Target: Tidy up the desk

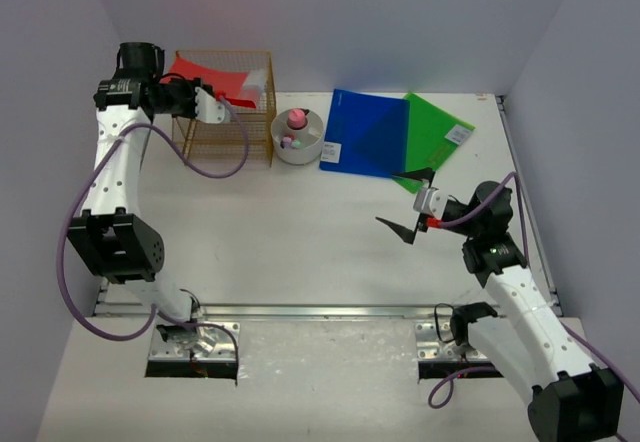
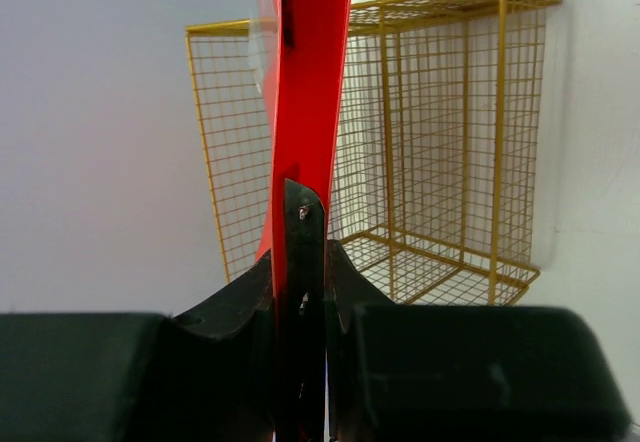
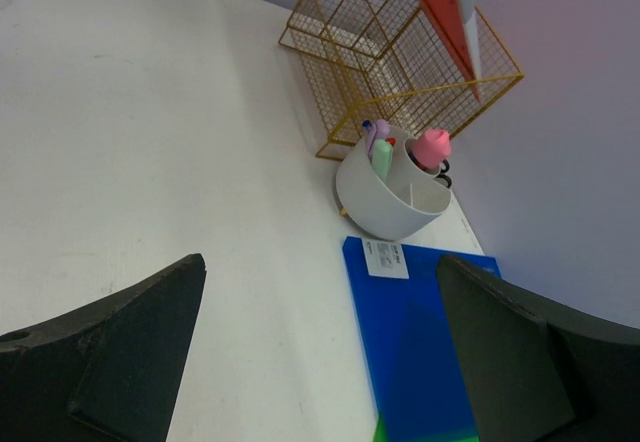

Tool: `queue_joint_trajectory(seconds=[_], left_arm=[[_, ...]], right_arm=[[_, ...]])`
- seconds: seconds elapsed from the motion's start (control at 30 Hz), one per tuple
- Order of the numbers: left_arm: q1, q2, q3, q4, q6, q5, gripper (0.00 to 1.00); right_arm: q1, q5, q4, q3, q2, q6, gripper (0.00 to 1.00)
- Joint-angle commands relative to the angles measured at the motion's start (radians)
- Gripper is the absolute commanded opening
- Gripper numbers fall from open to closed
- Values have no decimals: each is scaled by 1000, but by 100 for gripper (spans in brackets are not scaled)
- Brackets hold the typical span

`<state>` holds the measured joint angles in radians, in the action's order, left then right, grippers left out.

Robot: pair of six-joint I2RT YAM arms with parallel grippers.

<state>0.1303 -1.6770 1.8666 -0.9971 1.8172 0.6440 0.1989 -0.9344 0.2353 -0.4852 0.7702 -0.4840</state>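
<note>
The white desk [image 1: 270,232] carries a gold wire rack [image 1: 225,122] at the back left. My left gripper [image 1: 222,102] is shut on a red folder [image 1: 215,70] and holds it over the rack's top; in the left wrist view the red folder [image 2: 305,82] stands edge-on between my fingers [image 2: 303,232], in front of the rack [image 2: 440,132]. A blue folder [image 1: 368,132] lies flat on a green folder [image 1: 435,132] at the back right. My right gripper [image 1: 415,207] is open and empty, hovering just in front of them; the blue folder [image 3: 420,342] shows between its fingers.
A white round pen holder [image 1: 297,134] with a pink item and pens stands between the rack and the blue folder; it also shows in the right wrist view [image 3: 392,187]. A metal rail [image 1: 330,312] runs along the desk's near edge. Pale walls enclose the sides and back.
</note>
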Motion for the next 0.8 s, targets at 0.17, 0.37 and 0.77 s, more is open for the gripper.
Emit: queue_joint_trajectory(seconds=[0.17,0.37,0.77], left_arm=[[-16,111,-129,169,11,79,20],[-15,166,-180,280,-15,80,0],[-15,206,-186,516,-105,82,0]], right_arm=[[4,13,91,-53,31,99,99],[4,9,94,-63,32,99,99],[4,9,107,-124,69,102,99]])
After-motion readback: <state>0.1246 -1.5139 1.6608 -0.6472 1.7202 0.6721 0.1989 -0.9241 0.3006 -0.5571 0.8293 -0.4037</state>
